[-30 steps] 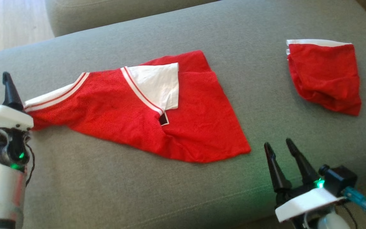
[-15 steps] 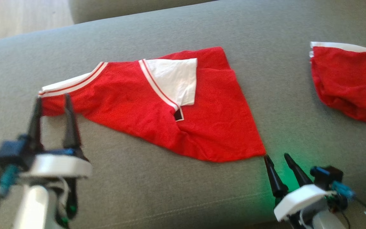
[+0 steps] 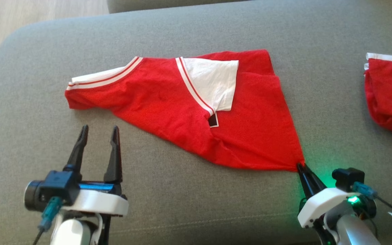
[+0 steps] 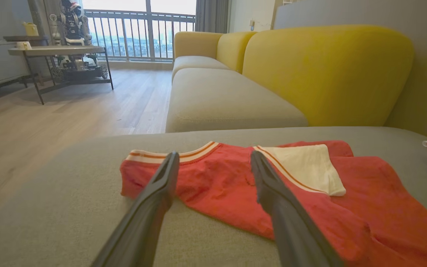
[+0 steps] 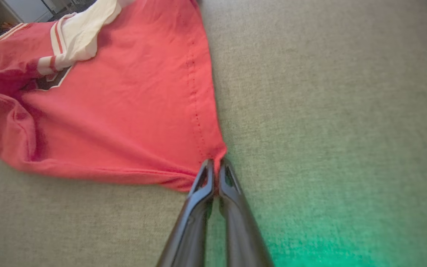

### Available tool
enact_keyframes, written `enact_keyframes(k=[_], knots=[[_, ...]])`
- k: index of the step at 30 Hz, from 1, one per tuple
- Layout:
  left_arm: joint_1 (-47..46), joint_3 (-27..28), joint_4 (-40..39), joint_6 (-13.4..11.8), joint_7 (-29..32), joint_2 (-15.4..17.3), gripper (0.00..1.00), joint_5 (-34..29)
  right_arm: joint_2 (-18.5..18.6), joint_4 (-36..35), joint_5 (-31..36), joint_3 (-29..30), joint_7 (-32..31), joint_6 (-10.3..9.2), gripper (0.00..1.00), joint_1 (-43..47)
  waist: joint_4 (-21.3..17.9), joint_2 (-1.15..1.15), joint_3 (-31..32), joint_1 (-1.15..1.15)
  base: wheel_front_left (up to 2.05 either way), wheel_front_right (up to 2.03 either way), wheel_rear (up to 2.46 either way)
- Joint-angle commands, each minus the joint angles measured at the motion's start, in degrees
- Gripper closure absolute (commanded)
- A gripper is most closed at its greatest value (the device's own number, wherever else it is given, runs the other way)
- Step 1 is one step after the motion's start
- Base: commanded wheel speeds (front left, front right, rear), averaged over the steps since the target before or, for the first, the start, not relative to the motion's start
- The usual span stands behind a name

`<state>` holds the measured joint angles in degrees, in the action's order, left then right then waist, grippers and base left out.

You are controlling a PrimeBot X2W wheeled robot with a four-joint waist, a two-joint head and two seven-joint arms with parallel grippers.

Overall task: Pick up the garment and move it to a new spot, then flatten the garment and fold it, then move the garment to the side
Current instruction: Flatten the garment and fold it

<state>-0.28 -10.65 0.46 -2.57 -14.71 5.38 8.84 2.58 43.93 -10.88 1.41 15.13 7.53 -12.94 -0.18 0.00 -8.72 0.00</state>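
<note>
Across cushion (image 3: 182, 204), garment (image 3: 168, 102) runs left-right: right gripper (image 3: 299, 165) clenched on its near right corner, left gripper (image 3: 99, 127) spread wide, just short of left end.

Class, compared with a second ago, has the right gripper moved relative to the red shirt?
Yes. The right gripper has moved left, closing the gap to the red shirt's near corner; its fingers are shut on it.
</note>
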Motion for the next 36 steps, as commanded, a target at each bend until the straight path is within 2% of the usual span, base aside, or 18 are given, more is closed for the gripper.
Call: enact_keyframes(k=[1, 6, 14, 19, 20, 21, 28, 36], knots=[[-2.70, 1.26, -0.90, 0.75, -0.29, 0.18, 0.00, -0.99, 0.30, 0.43, 1.26, -0.52, -0.13, -0.04, 1.00, -1.08, -0.12, 0.00, -0.61, 0.00, 0.00, 0.00, 0.00], [-8.47, -1.73, 3.29, 3.09, -0.09, 0.42, 0.00, -3.44, 0.30, -0.17, 4.17, 1.41, -0.13, -0.04, 1.00, -1.31, -2.31, 0.00, -2.70, 0.00, 0.00, 0.00, 0.00], [-21.96, -7.51, 10.40, 5.86, 5.84, 0.26, 0.00, -7.90, 0.30, -3.32, 7.25, 3.04, -0.13, -0.04, 1.00, -1.27, -7.85, 0.00, -7.75, 0.00, 0.00, 0.00, 0.00], [-28.16, -9.51, 15.32, 6.90, 8.65, 0.03, 0.00, -8.94, 0.30, -6.61, 5.58, 1.66, -0.13, -0.04, 1.00, -0.84, -10.68, 0.00, -10.30, 0.00, 0.00, 0.00, 0.00], [-29.35, -9.88, 16.39, 7.09, 9.10, -0.05, 0.00, -9.05, 0.30, -7.65, 5.23, 1.19, -0.13, -0.04, 0.62, -0.91, -11.19, 0.00, -10.65, 0.00, 0.00, 0.00, 0.00], [-30.64, -10.37, 17.69, 7.28, 9.77, -0.12, 0.00, -9.34, 0.30, -9.07, 4.87, 0.11, -0.13, -0.04, 0.00, -0.95, -11.65, 0.00, -10.97, 0.00, 0.00, 0.00, 0.00], [-41.14, -13.59, 28.22, 7.45, 17.36, -1.18, 0.00, -11.62, 0.30, -17.60, 2.20, -3.74, -0.13, -0.04, 0.00, 0.86, -13.66, 0.00, -11.97, 0.00, 0.00, 0.00, 0.00], [-50.47, -17.02, 34.05, 5.43, 25.44, -2.32, 0.00, -12.05, 0.30, -19.58, 1.91, -4.78, -0.13, -0.04, 0.00, 2.45, -14.42, 0.00, -12.28, 0.00, 0.00, 0.00, 0.00]])
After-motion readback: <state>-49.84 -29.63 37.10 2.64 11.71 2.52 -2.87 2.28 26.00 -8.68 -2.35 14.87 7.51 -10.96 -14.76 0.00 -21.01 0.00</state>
